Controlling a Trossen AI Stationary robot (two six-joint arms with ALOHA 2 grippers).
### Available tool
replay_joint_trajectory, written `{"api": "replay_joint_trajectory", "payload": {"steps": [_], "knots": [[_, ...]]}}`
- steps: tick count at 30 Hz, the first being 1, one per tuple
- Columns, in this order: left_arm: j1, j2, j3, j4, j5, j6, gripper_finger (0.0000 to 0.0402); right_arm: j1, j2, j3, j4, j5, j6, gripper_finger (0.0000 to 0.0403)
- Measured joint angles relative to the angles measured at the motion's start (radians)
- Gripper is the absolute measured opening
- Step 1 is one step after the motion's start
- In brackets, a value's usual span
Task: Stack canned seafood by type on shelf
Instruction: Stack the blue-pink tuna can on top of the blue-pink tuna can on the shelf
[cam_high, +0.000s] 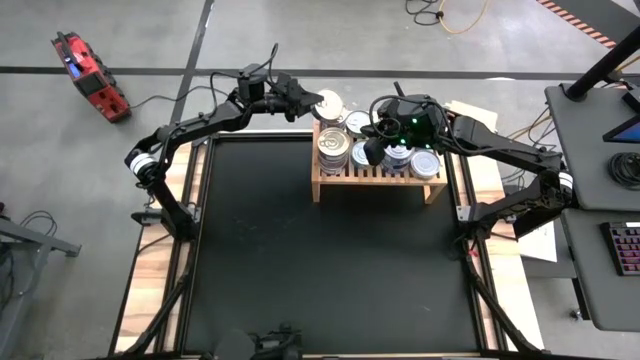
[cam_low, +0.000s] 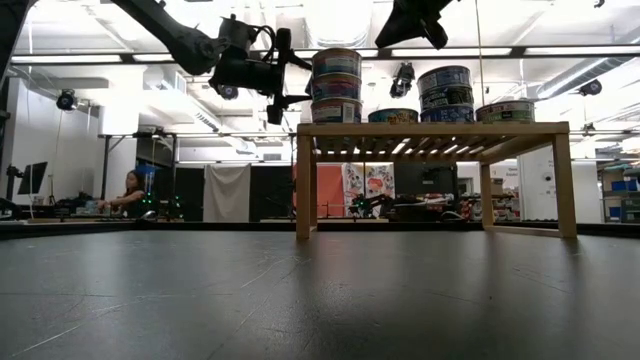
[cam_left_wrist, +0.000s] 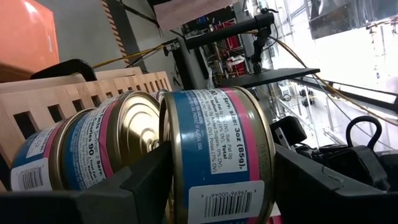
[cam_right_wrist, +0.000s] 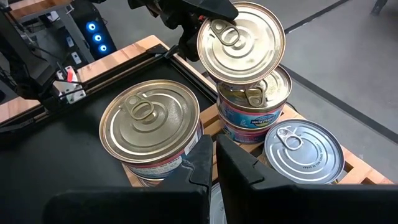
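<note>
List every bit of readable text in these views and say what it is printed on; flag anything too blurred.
"Serv. size 3oz (85g)": nutrition panel on the blue-and-pink can gripped by the left gripper.
"90": neighbouring can on the shelf.
"Wild": blue label of a stacked can; the word after it is blurred.
Barcode digits on the held can: too small to read reliably.
Labels in the low and high views: unreadable.

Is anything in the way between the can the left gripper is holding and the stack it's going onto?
Nothing visible blocks it. The left gripper holds a blue-labelled can at the top of the stack at the shelf's end. The shut right gripper hovers over other cans, off to the side.
</note>
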Motion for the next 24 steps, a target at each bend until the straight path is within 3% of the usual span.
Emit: {"api": "replay_joint_trajectory", "payload": {"steps": [21, 24], "knots": [[-0.013, 0.0, 0.0, 0.016, -0.027, -0.018, 0.0226, -0.003, 0.0, 0.0, 0.0, 0.0, -0.009, 0.0013], [-0.013, 0.0, 0.0, 0.019, -0.071, -0.018, 0.0226, -0.004, 0.0, 0.0, 0.0, 0.0, -0.01, 0.0013]]}}
